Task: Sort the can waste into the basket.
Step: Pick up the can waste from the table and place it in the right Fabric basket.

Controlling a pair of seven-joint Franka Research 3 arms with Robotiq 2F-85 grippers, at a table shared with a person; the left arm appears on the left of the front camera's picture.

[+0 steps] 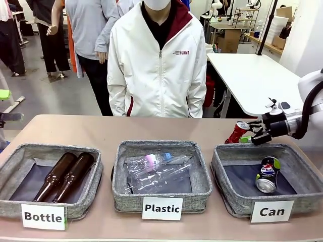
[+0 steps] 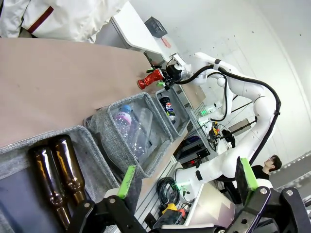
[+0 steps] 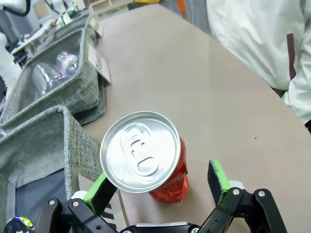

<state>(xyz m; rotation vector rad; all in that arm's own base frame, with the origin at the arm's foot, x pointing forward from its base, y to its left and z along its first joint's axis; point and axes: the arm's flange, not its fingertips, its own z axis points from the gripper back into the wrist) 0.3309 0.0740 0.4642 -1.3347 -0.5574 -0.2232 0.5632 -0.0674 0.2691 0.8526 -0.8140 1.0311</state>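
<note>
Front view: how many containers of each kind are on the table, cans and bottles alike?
Metal cans: 2 (red can, dark blue can)
Brown glass bottles: 2
Clear plastic bottles: at least 2; the pile overlaps
Total: at least 6

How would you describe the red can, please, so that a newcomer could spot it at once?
Start at the grey basket labelled "Can", the rightmost of three along the near table edge. Just beyond its far left corner, a red can leans between the open jaws of the right gripper. Unlike the dark blue can lying in that basket, it is red, silver-topped and outside it.
</note>
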